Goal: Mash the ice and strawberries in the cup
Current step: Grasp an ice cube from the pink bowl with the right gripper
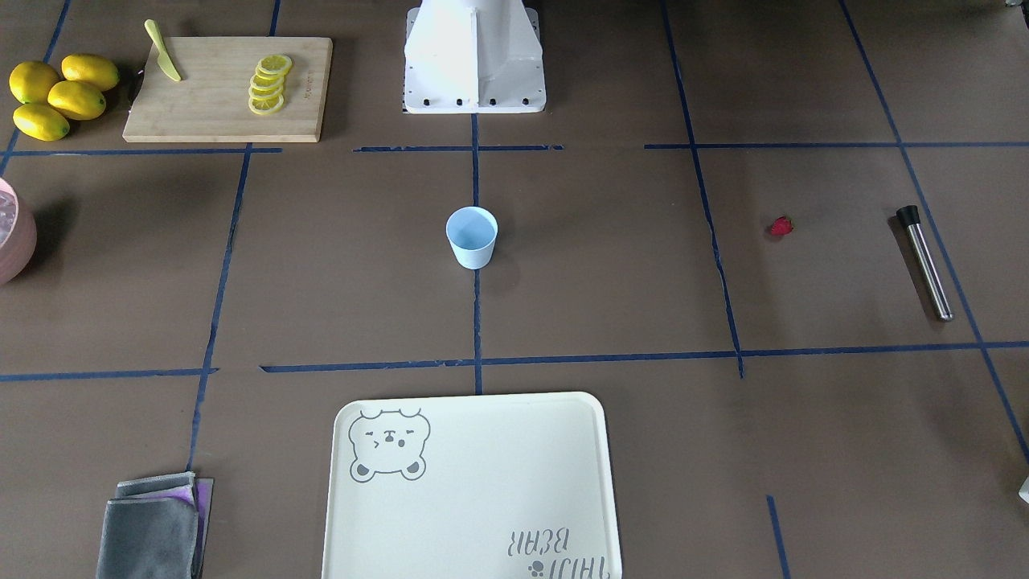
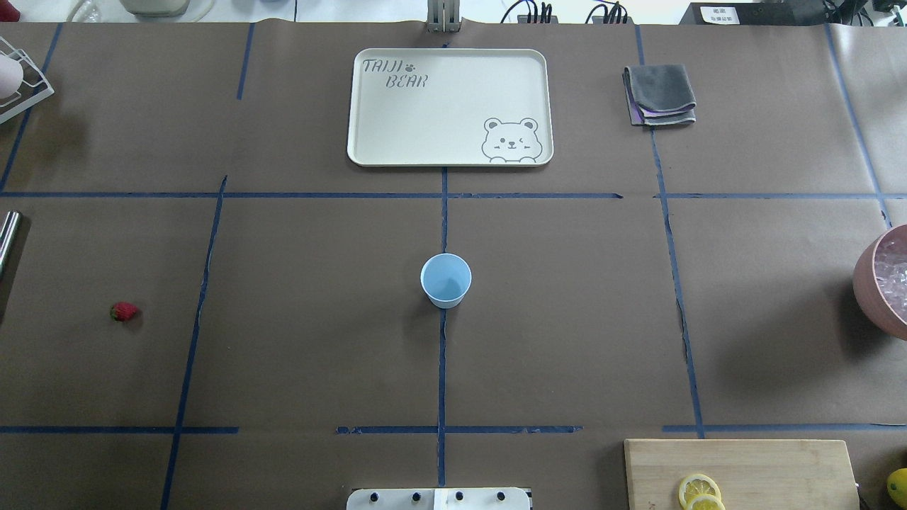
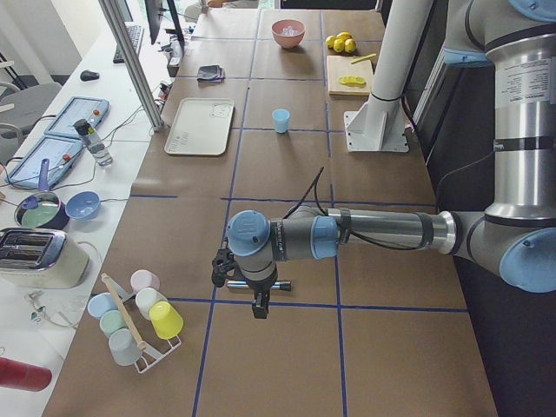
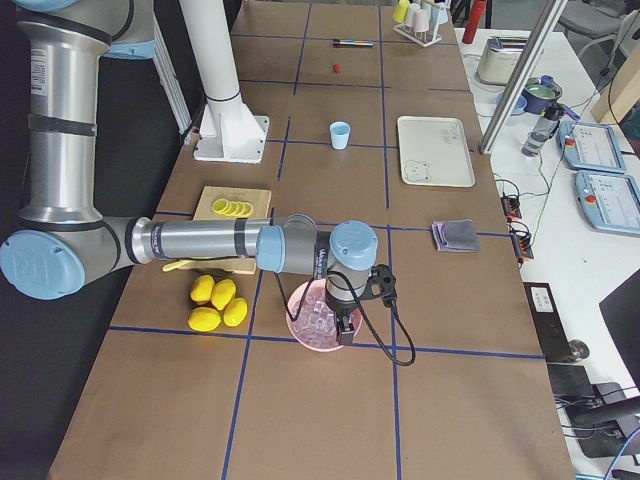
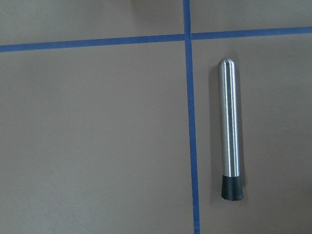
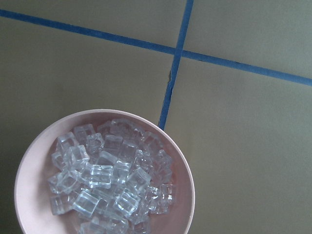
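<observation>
Ice (image 6: 109, 180) in bowl (image 6: 41, 148), cup (image 2: 446, 280) upright

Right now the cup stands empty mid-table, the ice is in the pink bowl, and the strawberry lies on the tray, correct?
Not quite: the strawberry lies on the bare table, far from the tray, as the overhead view shows. The cup does stand empty and the ice is in the pink bowl.
</observation>
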Action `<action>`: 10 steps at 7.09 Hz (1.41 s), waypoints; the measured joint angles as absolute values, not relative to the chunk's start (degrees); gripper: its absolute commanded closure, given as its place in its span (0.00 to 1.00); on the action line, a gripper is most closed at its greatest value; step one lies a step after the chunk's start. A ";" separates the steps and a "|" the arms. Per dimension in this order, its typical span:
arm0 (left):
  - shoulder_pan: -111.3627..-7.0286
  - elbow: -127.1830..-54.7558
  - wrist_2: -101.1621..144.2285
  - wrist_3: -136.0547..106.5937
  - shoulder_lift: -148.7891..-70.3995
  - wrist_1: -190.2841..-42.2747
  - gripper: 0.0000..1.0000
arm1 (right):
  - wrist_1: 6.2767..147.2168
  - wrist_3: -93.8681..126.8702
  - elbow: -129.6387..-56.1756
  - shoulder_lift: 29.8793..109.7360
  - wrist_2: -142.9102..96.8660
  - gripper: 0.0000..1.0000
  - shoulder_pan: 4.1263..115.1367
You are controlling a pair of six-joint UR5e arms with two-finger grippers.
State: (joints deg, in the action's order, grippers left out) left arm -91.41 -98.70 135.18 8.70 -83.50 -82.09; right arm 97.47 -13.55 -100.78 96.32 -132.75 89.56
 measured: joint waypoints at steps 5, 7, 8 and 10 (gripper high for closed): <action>-91.12 -99.38 135.12 8.68 -83.42 -82.09 0.00 | 97.40 -13.27 -101.01 96.90 -133.17 0.00 89.56; -91.08 -99.41 135.19 8.74 -83.27 -82.25 0.00 | 97.40 -13.28 -101.29 96.87 -133.23 0.00 89.56; -91.09 -99.34 135.23 8.68 -83.08 -82.36 0.00 | 97.42 -13.29 -101.31 96.86 -133.24 0.00 89.53; -91.07 -99.29 135.34 8.46 -82.81 -82.51 0.00 | 97.45 -13.17 -101.44 96.83 -133.80 0.00 89.45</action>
State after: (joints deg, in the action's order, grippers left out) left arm -91.07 -99.29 135.34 8.46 -82.81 -82.51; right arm 97.45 -13.17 -101.44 96.83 -133.80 89.45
